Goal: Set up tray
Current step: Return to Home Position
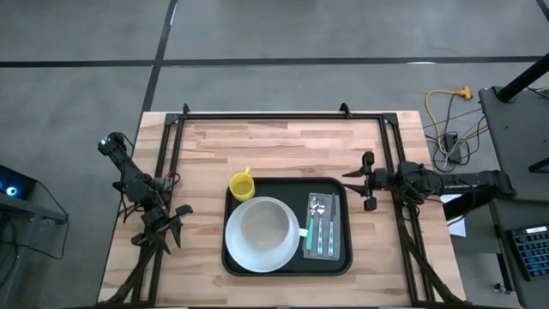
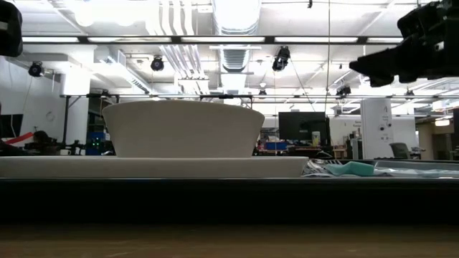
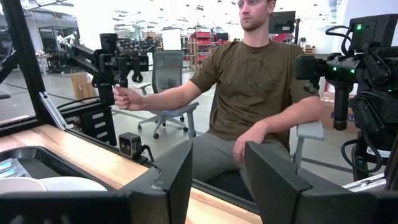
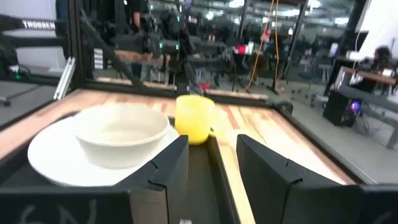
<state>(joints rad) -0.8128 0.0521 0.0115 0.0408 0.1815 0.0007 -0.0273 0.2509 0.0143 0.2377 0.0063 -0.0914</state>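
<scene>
Tray (image 1: pixel 283 188) on wooden table (image 1: pixel 283 146) — workshop (image 2: pixel 215 79) behind

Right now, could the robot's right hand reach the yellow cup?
Probably yes. The right hand hangs open beside the tray, and the yellow cup sits across from it with only bare tray between; the bowl and napkin lie to one side.
</scene>
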